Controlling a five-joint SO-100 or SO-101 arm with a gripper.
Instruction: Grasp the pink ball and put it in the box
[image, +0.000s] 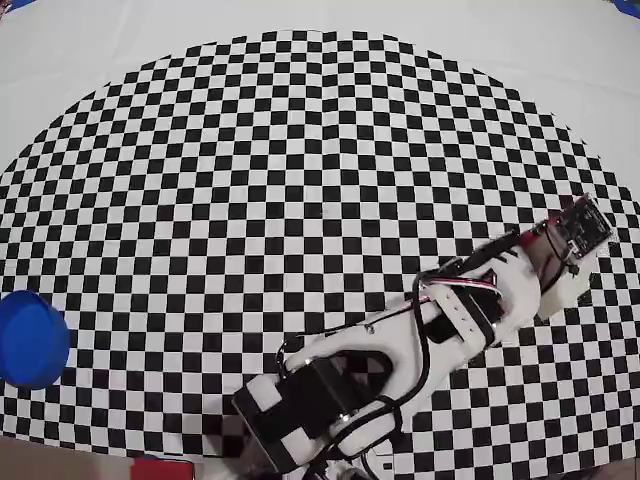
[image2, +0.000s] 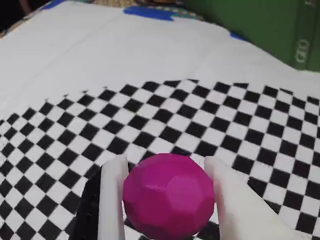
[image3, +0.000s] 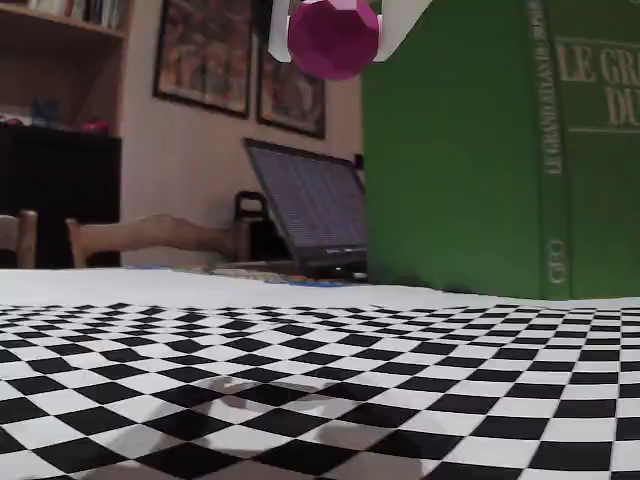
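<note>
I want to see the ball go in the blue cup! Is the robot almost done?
About halfway. Done: the hand has grabbed the pink ball, squeezed between its two white fingers. Happening now: the ball is lifted high above the checkered cloth in the fixed view. Left to do: carry it across to the blue box, which sits at the overhead view's left edge, far from the arm, and drop it in.

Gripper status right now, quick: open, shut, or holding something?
Gripper: shut on the pink ball, one white finger on each side; in the fixed view the ball is held in the air, clear of the checkered table.
</note>
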